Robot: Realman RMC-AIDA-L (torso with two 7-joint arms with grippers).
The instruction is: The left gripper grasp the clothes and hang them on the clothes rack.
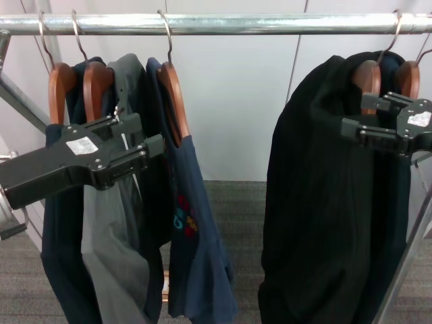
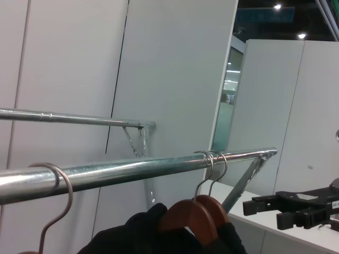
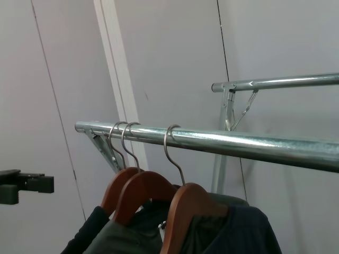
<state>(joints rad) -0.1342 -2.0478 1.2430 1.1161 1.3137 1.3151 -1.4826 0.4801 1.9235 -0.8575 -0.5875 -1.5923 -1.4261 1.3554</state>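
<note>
left gripper (image 1: 152,145): jaws parted, holding nothing, just beside the hanging clothes | clothes (image 1: 196,229): navy, hanger hook already over the clothes rack (image 1: 223,23), third from left beside the grey jacket (image 1: 118,236) | right gripper (image 1: 354,128): idle by the black coat (image 1: 324,202), jaws parted | risk: pulling back carelessly, the fingers could snag fabric and drag the hook off.

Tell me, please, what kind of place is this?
Probably an indoor lab or test room with a wardrobe setup, not a home. A bare metal clothes rack holds the clothes and a black coat on hangers, with plain white partition panels behind and grey carpet below.
</note>
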